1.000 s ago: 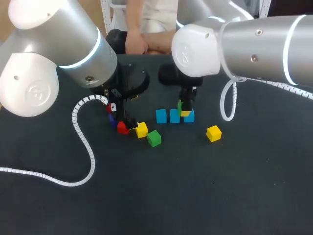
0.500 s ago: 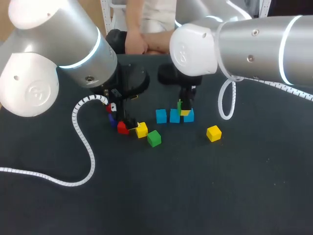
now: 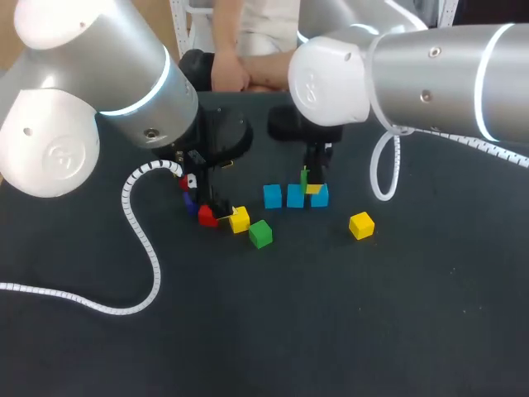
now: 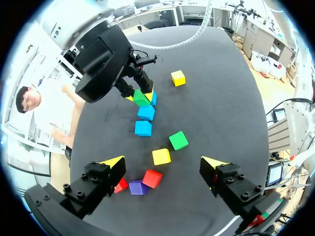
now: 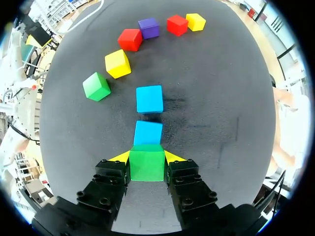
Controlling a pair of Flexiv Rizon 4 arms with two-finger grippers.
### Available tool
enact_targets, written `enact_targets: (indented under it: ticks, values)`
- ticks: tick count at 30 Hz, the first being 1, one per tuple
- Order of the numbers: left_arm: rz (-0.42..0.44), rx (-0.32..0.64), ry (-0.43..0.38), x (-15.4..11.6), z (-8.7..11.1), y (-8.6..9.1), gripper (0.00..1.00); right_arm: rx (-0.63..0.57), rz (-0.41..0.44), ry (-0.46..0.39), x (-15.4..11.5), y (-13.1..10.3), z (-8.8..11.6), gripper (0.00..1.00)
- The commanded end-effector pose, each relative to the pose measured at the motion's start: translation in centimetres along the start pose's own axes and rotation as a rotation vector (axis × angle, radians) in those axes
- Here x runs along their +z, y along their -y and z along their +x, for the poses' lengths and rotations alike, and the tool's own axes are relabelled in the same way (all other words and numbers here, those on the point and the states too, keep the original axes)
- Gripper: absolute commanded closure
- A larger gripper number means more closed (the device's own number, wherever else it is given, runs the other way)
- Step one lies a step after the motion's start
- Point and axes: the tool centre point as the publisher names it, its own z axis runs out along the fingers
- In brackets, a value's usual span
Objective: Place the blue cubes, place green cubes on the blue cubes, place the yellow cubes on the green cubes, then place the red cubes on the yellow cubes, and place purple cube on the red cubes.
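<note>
Head view: right claw (image 3: 312, 185) at the end of a row of three blue cubes (image 3: 273, 196) on the dark surface (image 3: 331, 314). Left wrist view: left claw (image 4: 163, 165), fingers apart, above a yellow cube (image 4: 161, 156), red cube (image 4: 152, 178) and purple cube (image 4: 138, 187). Right wrist view: right claw clamped on a green cube (image 5: 146, 162), two blue cubes just ahead.

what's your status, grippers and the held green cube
Left gripper open, above red cube. Right gripper shut on green cube, over end blue cube. Nothing in the way.
</note>
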Motion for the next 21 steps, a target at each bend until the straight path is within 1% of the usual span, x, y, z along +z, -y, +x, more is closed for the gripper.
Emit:
enact_targets:
  ticks: [1, 6, 21]
  values:
    - [0.004, 0.001, -0.002, 0.04, -0.05, -0.15, 0.0, -0.001, 0.007, -0.001, 0.12, -0.26, 0.04, 1.0]
    - [0.004, 0.001, -0.002, 0.04, -0.05, -0.15, 0.0, -0.007, 0.011, -0.019, 0.3, -0.26, -0.12, 1.0]
    - [0.004, 0.001, -0.002, 0.04, -0.05, -0.15, 0.0, -0.001, 0.007, -0.026, 0.56, -0.19, -0.13, 1.0]
